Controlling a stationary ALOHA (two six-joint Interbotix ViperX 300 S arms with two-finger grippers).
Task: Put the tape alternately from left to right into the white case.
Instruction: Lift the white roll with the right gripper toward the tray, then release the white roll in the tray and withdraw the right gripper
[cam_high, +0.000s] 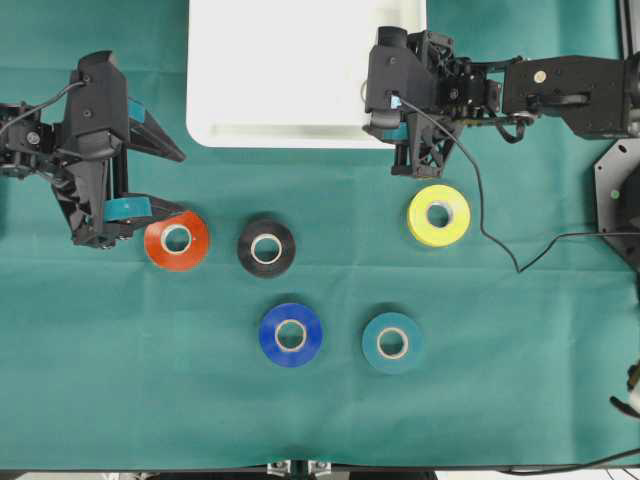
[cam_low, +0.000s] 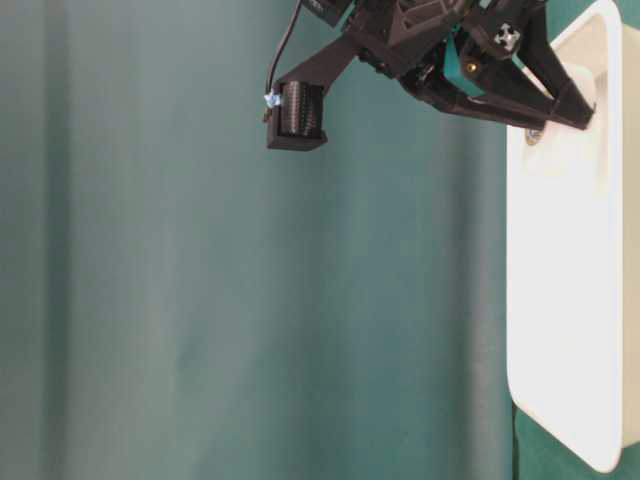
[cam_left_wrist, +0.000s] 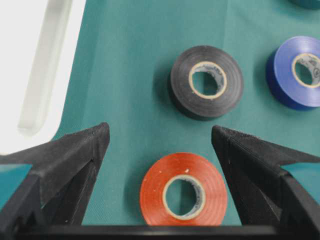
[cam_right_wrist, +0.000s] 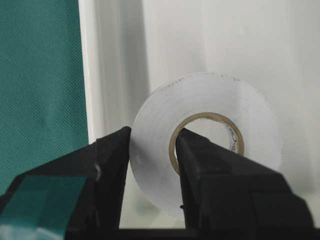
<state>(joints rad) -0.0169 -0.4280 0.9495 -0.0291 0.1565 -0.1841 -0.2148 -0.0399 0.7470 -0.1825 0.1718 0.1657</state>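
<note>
The right gripper (cam_right_wrist: 152, 165) is clenched on the white roll (cam_right_wrist: 210, 130): one finger presses the outer wall, the other sits inside the pale core. In the right wrist view the roll hangs over the floor of the white case (cam_right_wrist: 240, 45), close to its raised rim; whether the roll touches the floor, I cannot tell. In the overhead view this gripper (cam_high: 398, 112) stands over the lower right corner of the case (cam_high: 290, 80), and the white roll itself is barely visible there.

The left gripper (cam_high: 150, 180) is released — its jaws stand wide. In the left wrist view the red roll (cam_left_wrist: 182, 189) lies flat on the green cloth (cam_left_wrist: 130, 80) between the two black fingers (cam_left_wrist: 75, 160), and it touches neither of them. In the overhead view the lower finger with teal tape reaches the edge of the red roll (cam_high: 177, 240).

The other rolls lie flat on the cloth (cam_high: 500, 400), outside the case. The black roll (cam_high: 266, 248) is just right of the red one. The yellow roll (cam_high: 439, 215) lies below the right gripper, near a black cable (cam_high: 480, 200). The blue roll (cam_high: 291, 335) and the teal roll (cam_high: 392, 343) lie side by side in a lower row, apart from each other.

In the table-level view only the right arm's gripper (cam_low: 570, 112) shows — its fingertips reach the rim of the case (cam_low: 570, 300).
</note>
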